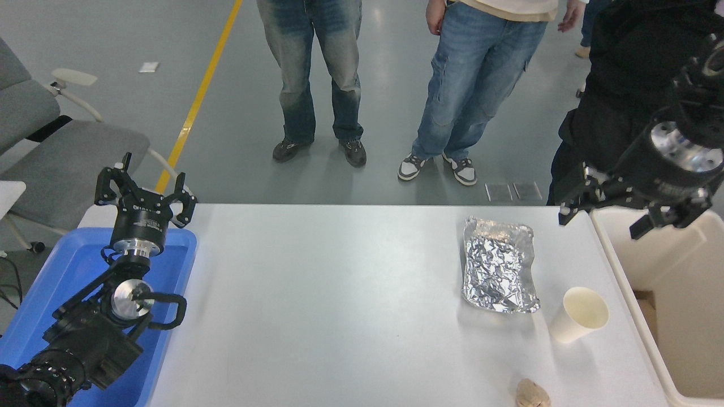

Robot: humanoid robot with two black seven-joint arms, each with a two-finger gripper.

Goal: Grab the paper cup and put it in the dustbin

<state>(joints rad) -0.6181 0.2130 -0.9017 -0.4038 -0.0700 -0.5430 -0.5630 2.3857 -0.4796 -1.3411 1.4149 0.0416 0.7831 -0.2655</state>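
Glossy grey concrete floor [237, 73] crossed by a yellow painted line [198, 96]; grey upholstered chair [51, 152] at left; three standing people [452, 85] beyond.

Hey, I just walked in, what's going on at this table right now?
A two-armed robot is meant to bin the paper cup, but nothing is held. The cup stands upright on the white table, beside a crumpled foil packet. The right gripper is open, raised above the table's far right corner by the dustbin. The left gripper is open, parked over a blue tray. People stand at the far side.
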